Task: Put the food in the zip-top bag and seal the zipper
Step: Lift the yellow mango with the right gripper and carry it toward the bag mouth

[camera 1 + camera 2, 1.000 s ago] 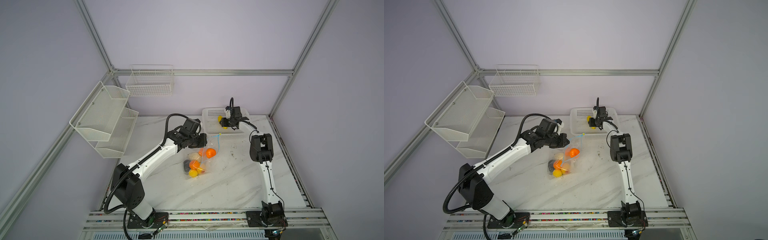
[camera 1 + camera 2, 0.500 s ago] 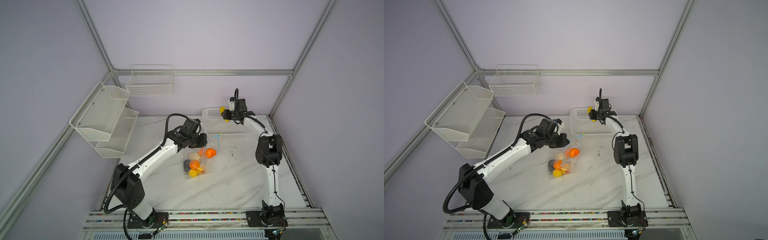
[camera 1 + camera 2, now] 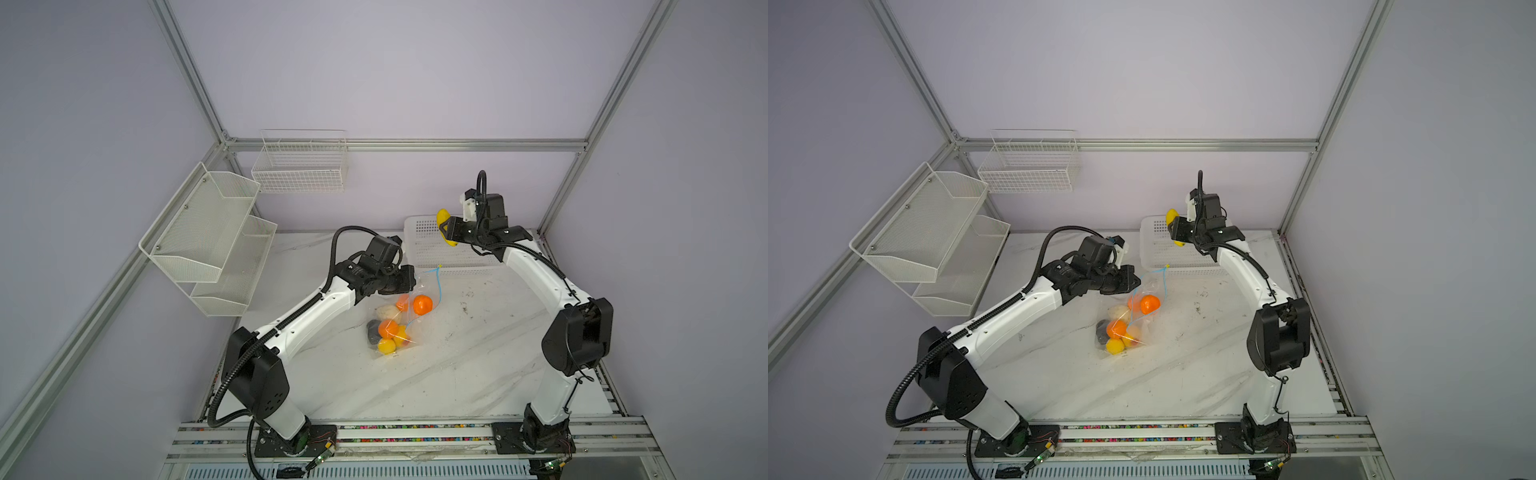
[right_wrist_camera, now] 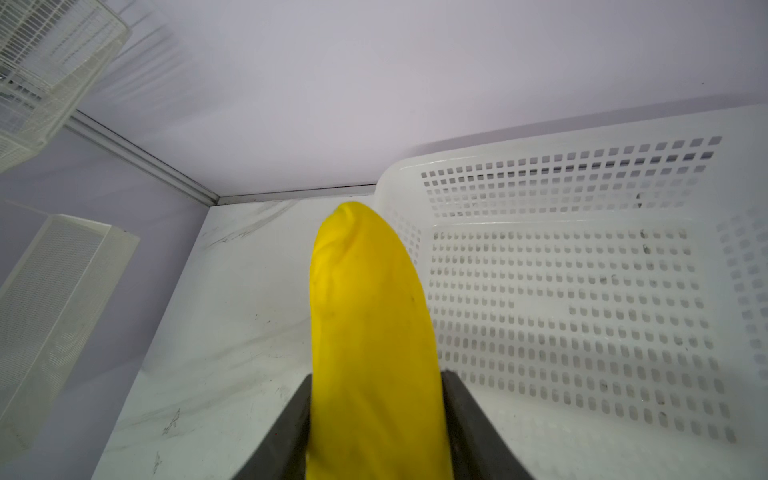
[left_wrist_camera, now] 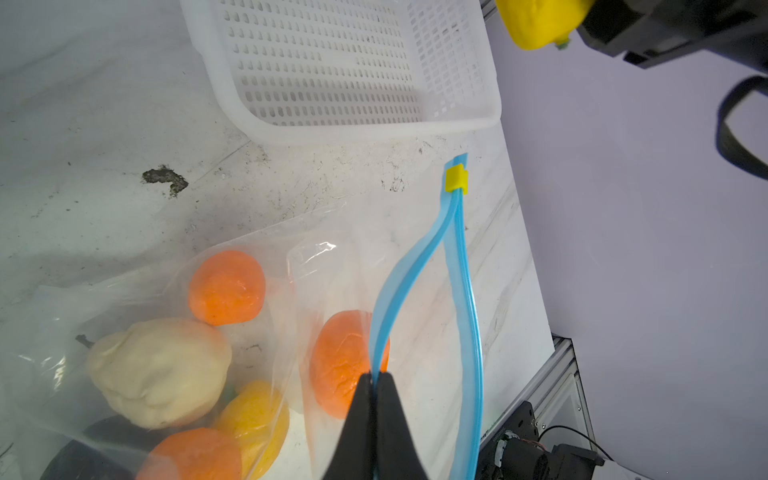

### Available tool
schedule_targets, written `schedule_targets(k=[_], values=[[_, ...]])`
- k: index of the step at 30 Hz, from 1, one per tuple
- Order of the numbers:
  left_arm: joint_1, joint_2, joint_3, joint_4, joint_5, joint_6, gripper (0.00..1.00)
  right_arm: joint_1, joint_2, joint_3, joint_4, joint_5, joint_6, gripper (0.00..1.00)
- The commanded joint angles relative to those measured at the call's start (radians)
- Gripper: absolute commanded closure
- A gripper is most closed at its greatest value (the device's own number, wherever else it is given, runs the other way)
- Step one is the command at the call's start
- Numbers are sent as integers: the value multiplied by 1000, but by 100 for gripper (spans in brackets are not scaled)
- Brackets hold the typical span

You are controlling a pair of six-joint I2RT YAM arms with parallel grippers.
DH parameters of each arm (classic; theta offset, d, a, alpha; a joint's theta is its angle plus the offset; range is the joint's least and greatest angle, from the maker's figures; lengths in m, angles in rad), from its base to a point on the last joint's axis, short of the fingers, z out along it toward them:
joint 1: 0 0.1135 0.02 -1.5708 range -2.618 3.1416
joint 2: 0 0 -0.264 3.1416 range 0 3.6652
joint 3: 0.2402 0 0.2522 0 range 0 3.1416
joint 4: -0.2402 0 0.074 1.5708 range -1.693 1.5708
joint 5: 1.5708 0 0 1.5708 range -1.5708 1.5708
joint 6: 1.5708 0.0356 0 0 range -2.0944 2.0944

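While the clear bag (image 3: 397, 320) lies crumpled on the marble table (image 3: 478, 374), its mouth gapes right at the left gripper (image 5: 376, 380). Those jaws are pinched flat together on one lip of the blue zipper (image 5: 411, 270). The other lip bows away just beside the fingertips. The two lips meet again out ahead of the gripper at the little yellow slider (image 5: 456, 179), sitting at the far end of the strip.

Inside the bag, an orange ball (image 5: 345, 361) sits right up against the pinched tips. A second orange ball (image 5: 226, 286) lies further out to the side. Back under the gripper are the cream bulb (image 5: 158, 370), a yellow fruit (image 5: 253, 411), a third orange ball (image 5: 191, 453) and, in a top view, a dark lump (image 3: 372, 330).

Over to the right gripper (image 4: 376, 380), raised off the table and well apart from the bag. Its jaws are partly closed and clamped on both sides of a banana (image 4: 365, 299), which pokes out long past the fingertips. Below it and to one side sits the white basket (image 4: 582, 145); in both top views the banana hangs over the basket's far side.

From the left gripper, that basket lies beyond the slider, with its rim near the zipper's end.
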Motion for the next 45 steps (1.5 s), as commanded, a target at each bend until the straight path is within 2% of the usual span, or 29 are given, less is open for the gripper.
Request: schedule_targets(k=[1,5,10,22,29,37,45], values=[[4,-43,-1,56,18,15,100,23,-115,-61,-72,19,86,54],[5,-41,-5,67,31,13,100,36,-205,-117,-95,-73,151,54],[7,-43,-5,73,33,22,100,38,-271,-164,-170,-252,213,54],[9,-33,-4,86,43,13,100,53,-350,-202,-296,-380,298,55],[9,-32,-3,88,41,8,100,109,-333,-234,-322,-403,298,55],[9,-43,-12,88,35,4,100,117,-340,-321,-314,-403,272,55],[10,-47,-9,87,36,-1,100,118,-307,-307,-306,-369,262,55]])
